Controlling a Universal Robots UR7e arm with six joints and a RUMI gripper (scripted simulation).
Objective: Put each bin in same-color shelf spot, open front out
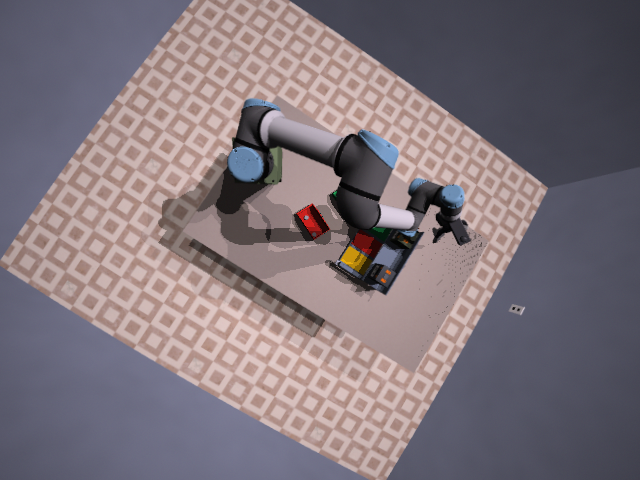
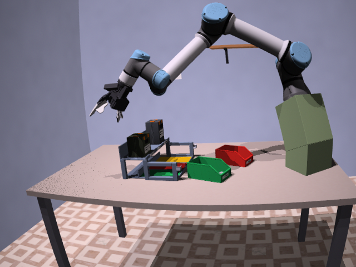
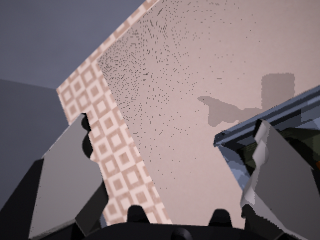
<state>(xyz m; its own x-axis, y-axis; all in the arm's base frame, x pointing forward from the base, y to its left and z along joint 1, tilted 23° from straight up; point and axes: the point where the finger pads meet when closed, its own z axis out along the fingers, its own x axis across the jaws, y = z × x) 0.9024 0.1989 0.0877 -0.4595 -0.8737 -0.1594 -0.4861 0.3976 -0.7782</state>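
Black two-jaw pincer (image 2: 107, 110) hangs spread wide and empty, high left of the grey-blue metal shelf (image 2: 123, 167). Descending carelessly, it could strike the dark boxes (image 2: 139, 144) on top. Green bin (image 2: 208, 169) and red bin (image 2: 234, 155) wait on the bench (image 2: 86, 183), right of the shelf.

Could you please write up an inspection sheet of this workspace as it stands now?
Surface: beige table on dark legs.
Job's things: green bin and red bin on the table, outside the shelf; yellow, red and green marks uncovered.
Clutter: two dark boxes on the shelf's top board.
End effector: open, empty, in the air beyond the shelf's far side.
Cables: nothing seen.
Surroundings: green pedestal, checkered floor, wall bracket.
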